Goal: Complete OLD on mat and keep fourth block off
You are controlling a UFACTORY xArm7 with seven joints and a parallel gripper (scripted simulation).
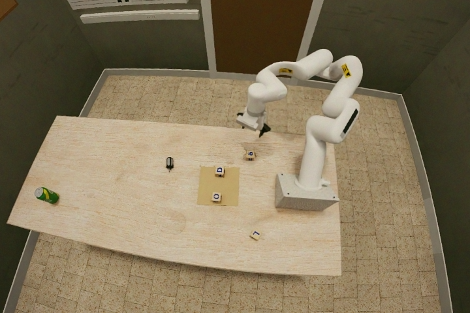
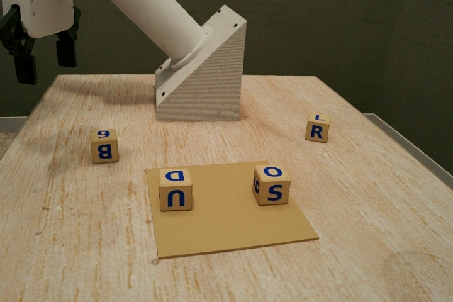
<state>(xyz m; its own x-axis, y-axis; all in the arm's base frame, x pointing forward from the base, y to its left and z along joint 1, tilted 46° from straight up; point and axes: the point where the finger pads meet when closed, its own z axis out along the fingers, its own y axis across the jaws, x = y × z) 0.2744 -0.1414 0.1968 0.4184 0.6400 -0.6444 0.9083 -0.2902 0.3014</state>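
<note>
Two blocks sit on the tan mat (image 2: 230,228), well apart from each other: the D block (image 2: 175,189), which shows a U on the side face toward the exterior camera, and the O block (image 2: 271,184), which shows an S on that side. Between them a wide strip of the mat is bare. The L block (image 2: 317,127) stands off the mat on the wooden table (image 2: 358,199), beside the far edge on the same side as the O block; its top carries the L and its side an R. In the top view this L block (image 1: 255,235) lies near the table edge, somewhat turned against the edge of the mat (image 1: 205,184). A fourth block, the 6 block (image 2: 104,145), with a B on its side, rests off the mat too, near the corner where the D block is. The gripper (image 2: 43,62) hangs high above the table edge beyond the 6 block, its dark fingers (image 2: 25,69) spread wide with nothing between them. From above, the gripper (image 1: 253,128) is at the table's rim, apart from every block. Farther away on the table are a small dark object (image 1: 169,162) and a green can (image 1: 46,195) standing upright.
</note>
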